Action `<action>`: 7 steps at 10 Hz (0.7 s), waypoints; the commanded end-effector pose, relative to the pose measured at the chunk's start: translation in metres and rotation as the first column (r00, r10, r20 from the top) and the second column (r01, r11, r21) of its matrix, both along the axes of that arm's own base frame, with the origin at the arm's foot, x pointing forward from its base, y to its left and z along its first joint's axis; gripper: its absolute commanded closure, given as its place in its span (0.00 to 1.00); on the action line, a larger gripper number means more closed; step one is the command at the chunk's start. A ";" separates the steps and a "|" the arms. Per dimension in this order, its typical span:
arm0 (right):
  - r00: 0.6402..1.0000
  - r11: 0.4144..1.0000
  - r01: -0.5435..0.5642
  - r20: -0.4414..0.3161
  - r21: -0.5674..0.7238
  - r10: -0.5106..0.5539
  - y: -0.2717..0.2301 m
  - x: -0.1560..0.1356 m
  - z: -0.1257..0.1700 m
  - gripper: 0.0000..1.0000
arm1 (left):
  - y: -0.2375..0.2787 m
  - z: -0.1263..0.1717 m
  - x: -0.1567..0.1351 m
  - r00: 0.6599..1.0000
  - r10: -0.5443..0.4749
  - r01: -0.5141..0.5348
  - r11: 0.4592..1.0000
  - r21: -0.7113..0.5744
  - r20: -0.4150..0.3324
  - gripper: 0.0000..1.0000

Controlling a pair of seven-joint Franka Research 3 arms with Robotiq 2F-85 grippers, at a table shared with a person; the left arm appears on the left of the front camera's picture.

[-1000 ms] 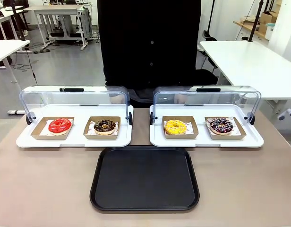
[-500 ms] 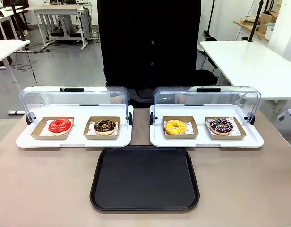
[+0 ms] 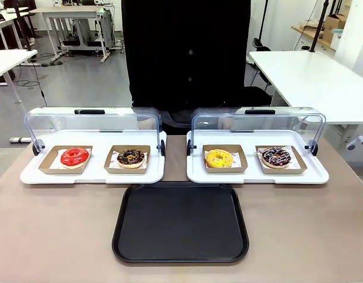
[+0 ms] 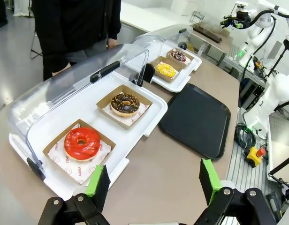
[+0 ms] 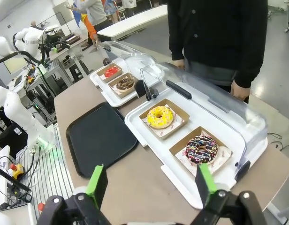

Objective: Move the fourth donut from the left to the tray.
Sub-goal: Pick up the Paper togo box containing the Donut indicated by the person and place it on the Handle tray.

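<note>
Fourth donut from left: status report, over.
Left gripper open, right gripper open. Chocolate-glazed drizzled ring donut in brown cardboard holder, untouched. Clear plastic lid raised behind it.

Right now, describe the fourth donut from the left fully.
The fourth donut is a ring with dark chocolate glaze, pink and white drizzle and sprinkles. It lies flat in a square brown cardboard holder, at the right end of the right white display tray, right of the yellow donut, in front of the raised clear lid.

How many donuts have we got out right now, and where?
4. Left display tray: red donut, then chocolate crumb donut. Right display tray: yellow donut, then the drizzled chocolate donut, fourth from left. None on the black tray.
</note>
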State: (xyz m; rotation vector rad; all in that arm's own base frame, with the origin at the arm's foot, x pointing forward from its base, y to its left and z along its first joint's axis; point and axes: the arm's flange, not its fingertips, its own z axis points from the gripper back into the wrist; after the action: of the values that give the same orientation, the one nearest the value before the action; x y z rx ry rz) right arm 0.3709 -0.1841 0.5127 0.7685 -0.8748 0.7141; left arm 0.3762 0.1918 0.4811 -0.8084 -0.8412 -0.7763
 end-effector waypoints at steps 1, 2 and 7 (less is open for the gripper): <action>0.999 1.000 -0.009 0.038 0.019 0.008 0.000 0.003 0.000 0.00 | 0.002 0.001 0.002 0.999 -0.009 0.009 1.000 -0.024 0.033 0.00; 0.999 1.000 -0.009 0.038 0.019 0.008 0.000 0.003 0.000 0.00 | 0.002 0.001 0.002 0.999 -0.009 0.009 1.000 -0.024 0.033 0.00; 0.999 1.000 -0.009 0.038 0.019 0.008 0.000 0.003 0.000 0.00 | 0.002 0.001 0.002 0.999 -0.009 0.009 1.000 -0.024 0.033 0.00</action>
State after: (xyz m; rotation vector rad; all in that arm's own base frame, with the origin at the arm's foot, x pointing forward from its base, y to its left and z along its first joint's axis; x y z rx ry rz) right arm 0.3702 -0.1844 0.5121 0.7714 -0.8754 0.7166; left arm 0.3752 0.1926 0.4811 -0.8099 -0.8431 -0.7773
